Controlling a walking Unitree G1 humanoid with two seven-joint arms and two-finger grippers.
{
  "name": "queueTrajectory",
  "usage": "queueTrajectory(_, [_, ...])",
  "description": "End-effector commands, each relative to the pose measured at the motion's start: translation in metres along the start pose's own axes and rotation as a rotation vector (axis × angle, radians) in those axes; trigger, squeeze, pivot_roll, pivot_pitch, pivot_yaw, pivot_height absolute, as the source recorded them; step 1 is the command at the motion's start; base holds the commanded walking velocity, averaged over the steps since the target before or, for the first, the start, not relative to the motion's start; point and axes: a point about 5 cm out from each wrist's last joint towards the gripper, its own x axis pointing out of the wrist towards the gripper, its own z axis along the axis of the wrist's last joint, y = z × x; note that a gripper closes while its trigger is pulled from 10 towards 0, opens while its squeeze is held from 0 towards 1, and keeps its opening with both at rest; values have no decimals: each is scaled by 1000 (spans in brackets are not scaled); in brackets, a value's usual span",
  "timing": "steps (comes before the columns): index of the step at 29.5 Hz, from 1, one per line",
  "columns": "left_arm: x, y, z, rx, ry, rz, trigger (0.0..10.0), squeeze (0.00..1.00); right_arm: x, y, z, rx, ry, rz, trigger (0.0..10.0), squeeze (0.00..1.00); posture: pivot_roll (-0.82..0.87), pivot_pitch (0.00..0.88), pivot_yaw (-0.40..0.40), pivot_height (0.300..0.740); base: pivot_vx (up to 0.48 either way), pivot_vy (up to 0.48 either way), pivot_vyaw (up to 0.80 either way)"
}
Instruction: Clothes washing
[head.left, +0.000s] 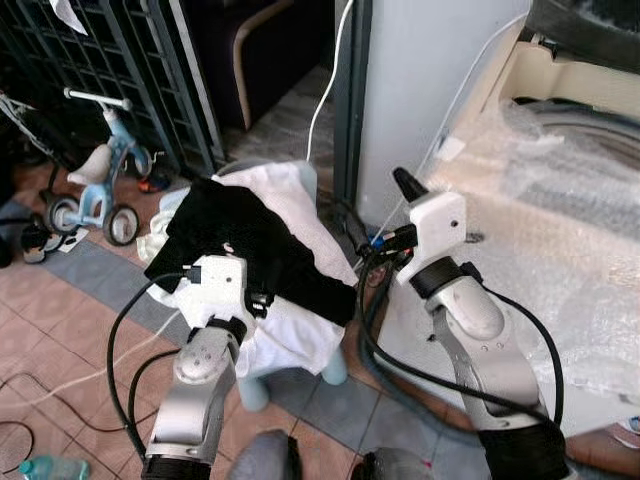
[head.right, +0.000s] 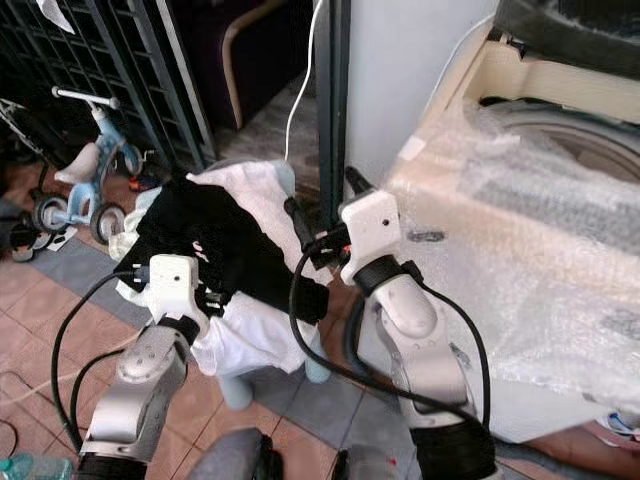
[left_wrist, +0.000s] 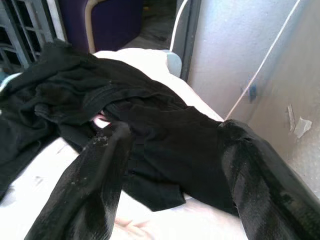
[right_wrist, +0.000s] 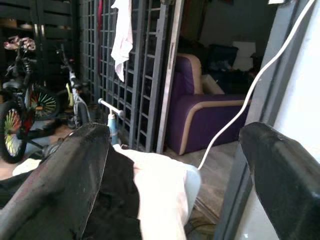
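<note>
2 grippers, fingers spread | left gripper over black garment | right gripper beside washer edge

Off to my left, a small light-blue tricycle stands on the tiled floor, in front of a dark metal grille gate. A white cable hangs down beside a grey door frame. Beyond the opening I see a purple armchair, and a white cloth hanging on the grille. A plastic bottle lies by my left foot.
</note>
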Motion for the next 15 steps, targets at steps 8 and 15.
queueTrajectory(8, [-2, 10, 3, 31, -27, 56, 10000, 0, 3, 7, -2, 19, 23, 54, 10000, 0, -31, 78, 45, 740, 0, 0, 0])
queueTrajectory(15, [-2, 12, 4, 45, -34, 71, 10000, 0, 3, 11, -7, 3, 54, 95, 10000, 0, -29, 77, 47, 740, 0, 0, 114])
